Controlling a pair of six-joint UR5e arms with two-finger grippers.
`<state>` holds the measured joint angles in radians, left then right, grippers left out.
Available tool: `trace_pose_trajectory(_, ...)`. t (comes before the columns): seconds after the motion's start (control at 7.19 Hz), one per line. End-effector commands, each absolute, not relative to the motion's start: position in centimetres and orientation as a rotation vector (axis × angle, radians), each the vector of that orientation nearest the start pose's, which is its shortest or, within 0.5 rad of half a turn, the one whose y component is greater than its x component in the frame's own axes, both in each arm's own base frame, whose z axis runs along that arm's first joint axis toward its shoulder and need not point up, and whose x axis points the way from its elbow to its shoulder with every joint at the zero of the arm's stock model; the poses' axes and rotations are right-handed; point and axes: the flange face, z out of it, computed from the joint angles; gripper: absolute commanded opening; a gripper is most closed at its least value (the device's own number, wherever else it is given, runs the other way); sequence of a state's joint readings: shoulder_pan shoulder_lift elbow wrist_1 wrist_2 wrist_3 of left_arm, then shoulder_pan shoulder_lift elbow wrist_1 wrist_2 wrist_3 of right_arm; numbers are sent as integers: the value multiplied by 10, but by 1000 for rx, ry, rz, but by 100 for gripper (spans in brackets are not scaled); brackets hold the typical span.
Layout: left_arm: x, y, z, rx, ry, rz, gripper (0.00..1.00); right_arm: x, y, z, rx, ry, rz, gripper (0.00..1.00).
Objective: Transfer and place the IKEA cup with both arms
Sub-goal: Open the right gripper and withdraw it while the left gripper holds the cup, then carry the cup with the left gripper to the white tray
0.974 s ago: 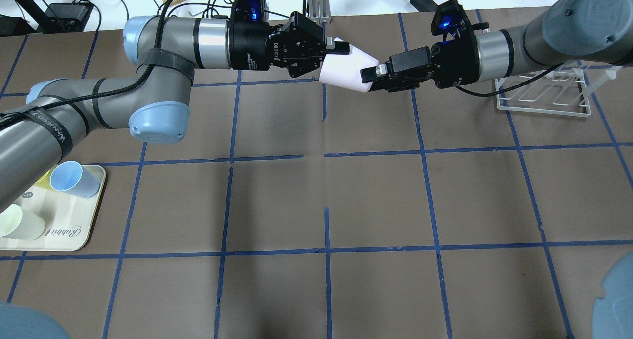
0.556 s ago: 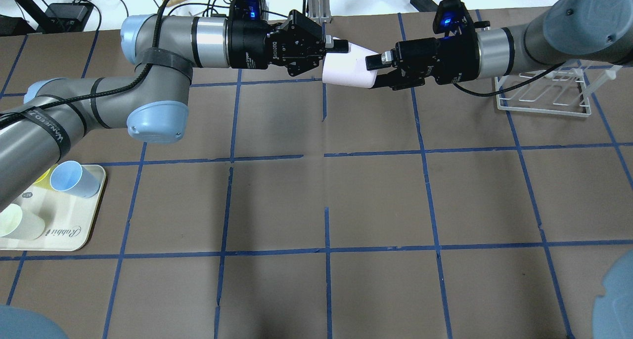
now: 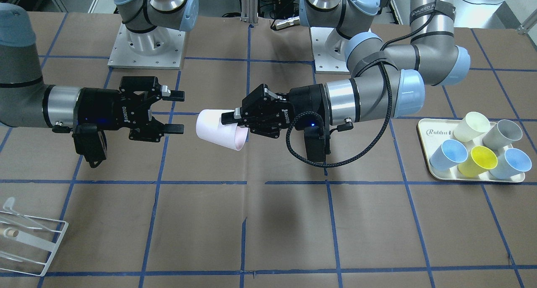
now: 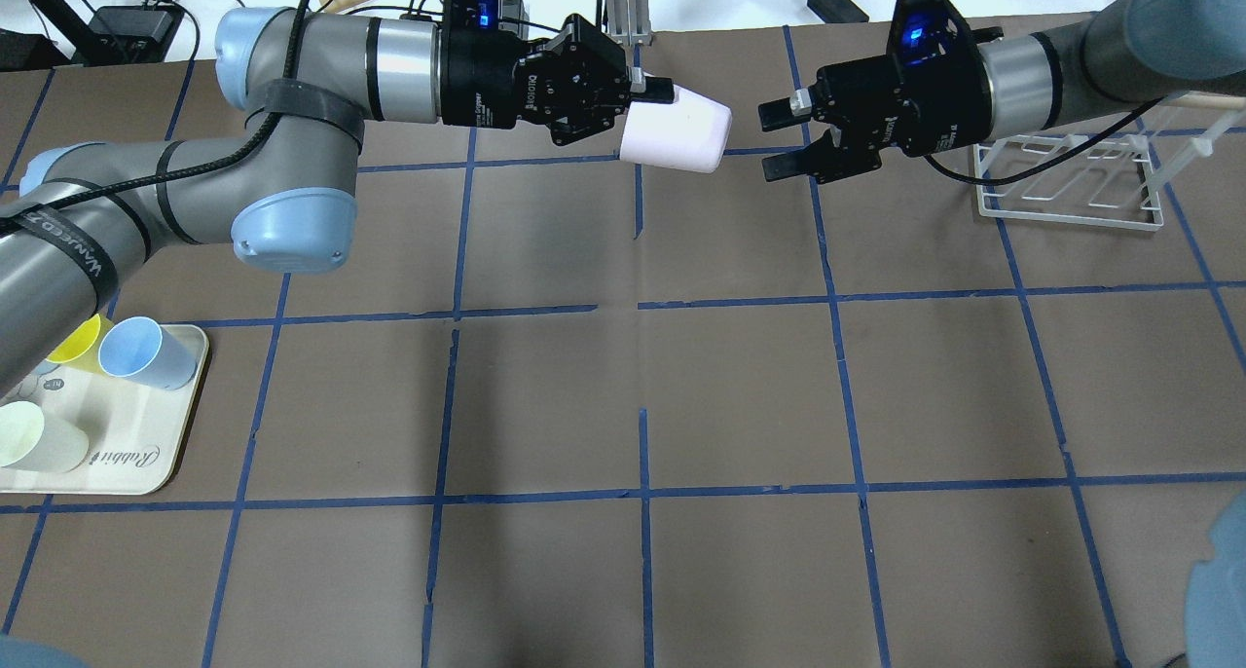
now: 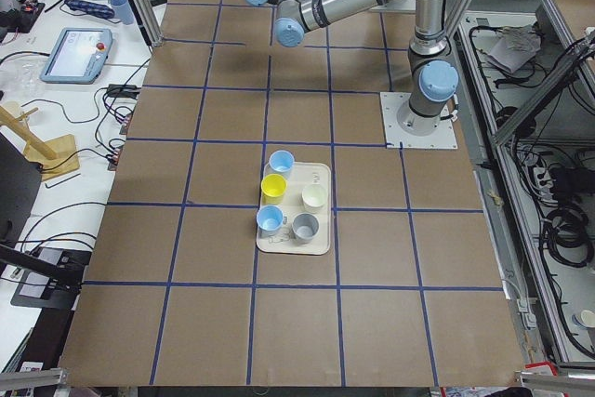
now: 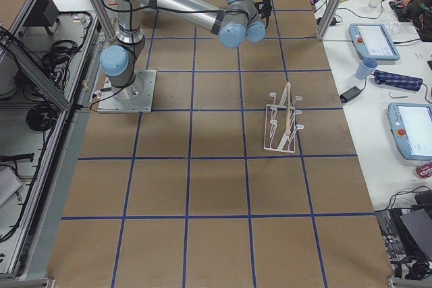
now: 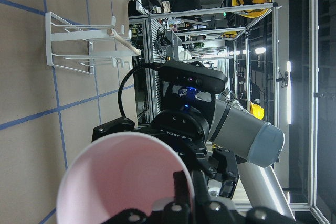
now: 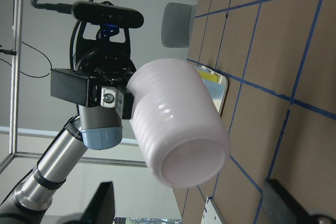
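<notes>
Black and released, the right arm's [image 4: 1061,64] jaws stand just short of the pink IKEA cup [image 4: 677,134], whose base faces them. Beyond it, the left arm's [image 4: 311,45] jaws clench its rim, clear above the worktop [image 4: 740,395]. The right jaws should, I judge, back away from the base while the left jaws keep their hold. The left wrist view shows one jaw inside the cup's mouth; overhead shows only the outer one.

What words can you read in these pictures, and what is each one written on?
"Rabbit": on the tray.
"ROBOTIQ": on the left claw and on the right claw.
"WANJEED", with the rest hidden: on the black strap round the left arm.
The small white print beside "ROBOTIQ" is too small to read.
</notes>
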<state>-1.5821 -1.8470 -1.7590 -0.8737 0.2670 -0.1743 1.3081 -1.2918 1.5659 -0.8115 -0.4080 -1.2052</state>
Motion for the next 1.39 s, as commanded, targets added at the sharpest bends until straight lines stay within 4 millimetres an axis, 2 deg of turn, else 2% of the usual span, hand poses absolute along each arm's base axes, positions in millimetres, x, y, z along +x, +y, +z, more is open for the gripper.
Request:
trace_pose_trajectory(0.0,-224,-567,417,2,-1964,164,0,50,-556,384,-130,1839,64,100)
trace_pose_trajectory(0.14,-220,-567,433,2,-2055,223,0,44,-561,415,-87,1921,125,100)
trace_pose_trajectory(0.28,-217,-561,441,14,-2116,237,0,37,-565,435,-45,2035,195,100)
trace_pose_trajectory(0.42,-215,-548,450,60,-2178,186,0,28,-567,451,57,2220,253,100)
trace_pose_trajectory(0.56,-206,-532,460,112,-2317,162,0,20,-555,470,121,2424,276,100)
trace_pose_trajectory(0.7,-199,-513,461,138,-2420,122,0,17,-543,486,227,2540,312,100)
trace_pose_trajectory(0.83,-181,-491,458,142,-2639,83,0,20,-535,491,292,2648,353,100)
trace_pose_trajectory(0.97,-171,-475,456,64,-2748,31,0,24,-529,497,307,2789,359,100)
trace_pose_trajectory(1.11,-154,-466,452,-115,-2934,15,0,29,-520,508,325,2861,321,100)
trace_pose_trajectory(1.25,-140,-460,445,-192,-3072,-10,0,39,-508,517,420,2914,281,100)
